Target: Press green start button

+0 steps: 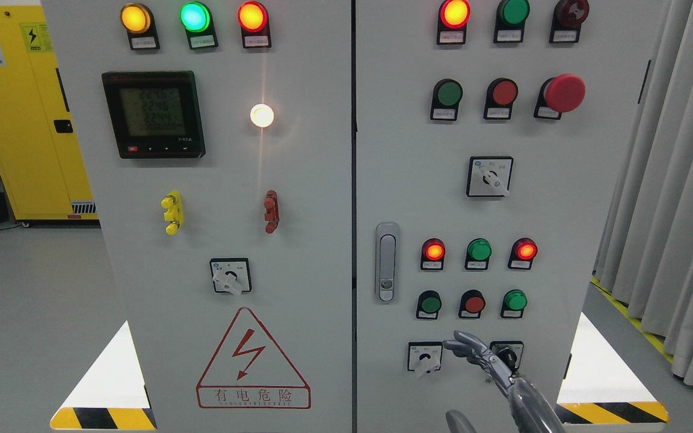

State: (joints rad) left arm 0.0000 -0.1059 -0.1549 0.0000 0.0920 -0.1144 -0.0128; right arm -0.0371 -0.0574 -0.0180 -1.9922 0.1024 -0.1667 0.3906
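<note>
The right door of the grey control cabinet carries a lower row of push buttons: a green one [429, 304], a red one [474, 304] and a second green one [514, 300]. My right hand [465, 347] comes up from the bottom right. Its fingers are stretched out and hold nothing. The fingertips [450, 346] point up-left, just below the red button and below-right of the left green button, between two rotary switches [425, 357]. Whether they touch the panel is not visible. Another green button [446, 93] sits higher up.
Above the lower buttons glow two red lamps [434, 251] and an unlit green lamp [479, 249]. A door handle [387, 261] is at the left, a red mushroom stop button [563, 93] at the top right. A grey rounded part [459, 422] shows at the bottom edge. Curtains [677, 180] hang on the right.
</note>
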